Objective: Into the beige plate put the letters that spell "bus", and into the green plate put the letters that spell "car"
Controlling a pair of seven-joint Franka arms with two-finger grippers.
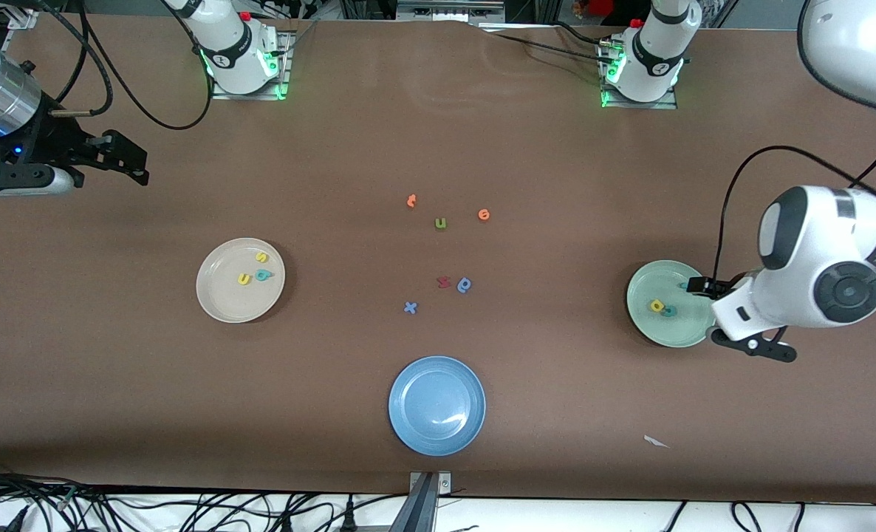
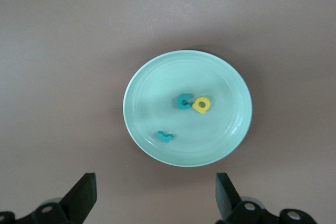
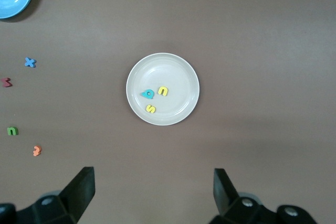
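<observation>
Letters spelling "bus", a teal b (image 1: 263, 275), a yellow u (image 1: 244, 278) and a yellow s (image 1: 261, 258), lie inside the beige plate (image 1: 216, 295) toward the right arm's end of the surface. Those spelling "car", a teal c (image 2: 183, 102), a yellow a (image 2: 201, 105) and a teal r (image 2: 165, 136), lie inside the green plate (image 2: 157, 77) toward the left arm's end; the blue plate (image 1: 416, 428) sits nearest the front camera. Left pincer (image 2: 156, 195) hangs over the green plate with fingers spread wide and holding nothing, and right pincer (image 3: 154, 195), likewise wide and unloaded, waits over the surface near the beige plate.
</observation>
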